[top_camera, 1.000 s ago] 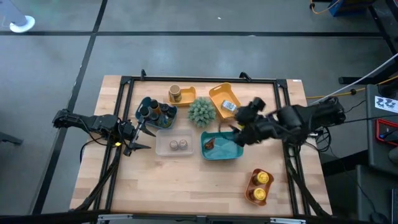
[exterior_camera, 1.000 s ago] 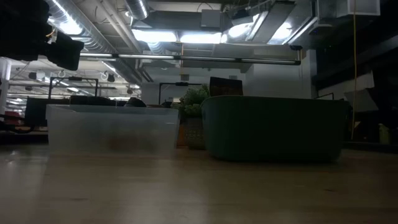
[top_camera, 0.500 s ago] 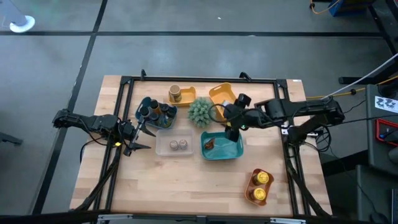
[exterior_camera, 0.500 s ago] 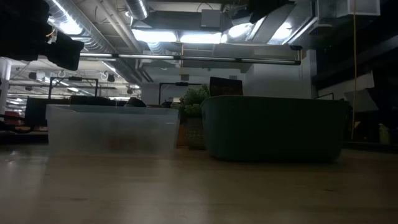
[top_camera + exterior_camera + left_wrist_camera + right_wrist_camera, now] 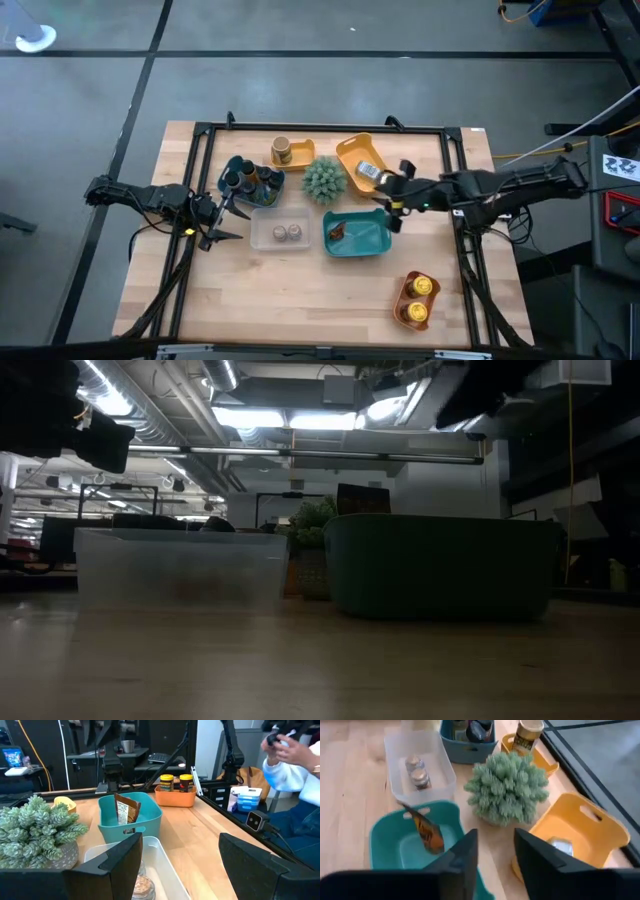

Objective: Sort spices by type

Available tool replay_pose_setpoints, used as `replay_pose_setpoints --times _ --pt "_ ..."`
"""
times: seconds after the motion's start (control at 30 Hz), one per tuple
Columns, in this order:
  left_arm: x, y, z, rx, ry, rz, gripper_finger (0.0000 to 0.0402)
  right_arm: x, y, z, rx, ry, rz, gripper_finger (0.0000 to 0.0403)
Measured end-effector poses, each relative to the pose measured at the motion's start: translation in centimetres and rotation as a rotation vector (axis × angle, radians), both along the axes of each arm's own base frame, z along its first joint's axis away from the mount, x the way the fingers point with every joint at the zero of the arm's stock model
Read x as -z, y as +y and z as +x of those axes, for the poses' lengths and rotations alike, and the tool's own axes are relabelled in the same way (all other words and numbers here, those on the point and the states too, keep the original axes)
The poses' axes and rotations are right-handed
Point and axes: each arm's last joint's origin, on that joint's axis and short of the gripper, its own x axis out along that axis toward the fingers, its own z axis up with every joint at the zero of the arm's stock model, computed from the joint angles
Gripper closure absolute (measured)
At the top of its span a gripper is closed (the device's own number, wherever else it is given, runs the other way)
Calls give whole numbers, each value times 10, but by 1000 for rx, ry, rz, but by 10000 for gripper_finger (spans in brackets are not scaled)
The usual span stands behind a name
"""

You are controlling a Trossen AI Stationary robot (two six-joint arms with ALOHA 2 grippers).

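The spices sit in trays. An amber packet (image 5: 340,232) leans in the teal tray (image 5: 372,243). Two grey tins (image 5: 287,233) stand in the clear tray, dark-capped jars (image 5: 245,178) in the blue tray, and a tan jar (image 5: 282,151) in a small yellow tray. A white-blue jar (image 5: 367,172) lies in the yellow tray (image 5: 352,152). Yellow-lidded jars (image 5: 418,298) fill the orange tray. My right gripper (image 5: 382,197) hovers between the teal and yellow trays, pointing at the plant, its fingers (image 5: 465,860) apart with nothing between them. My left gripper (image 5: 232,220) waits open, left of the clear tray.
A green spiky plant (image 5: 323,178) stands in the middle of the trays, just ahead of my right gripper. The black frame rail (image 5: 300,128) runs around the table. Bare wood lies along the near edge. A person's hand and sleeve (image 5: 290,755) show beyond the table's near edge.
My right gripper has come down at the gap between the teal and yellow trays. Its arm now reaches out lower and straighter. The amber packet stays in the teal tray.
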Motion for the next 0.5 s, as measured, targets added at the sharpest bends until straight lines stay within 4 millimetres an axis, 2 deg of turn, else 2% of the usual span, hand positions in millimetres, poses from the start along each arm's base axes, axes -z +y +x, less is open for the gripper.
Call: replay_pose_setpoints --times 0.33,0.5 --pt "0 0 0 0 1 -1 150 57 -10 -63 -23 -153 59 392" --pt "0 0 0 0 1 -2 150 79 -13 -84 -32 -205 91 390"
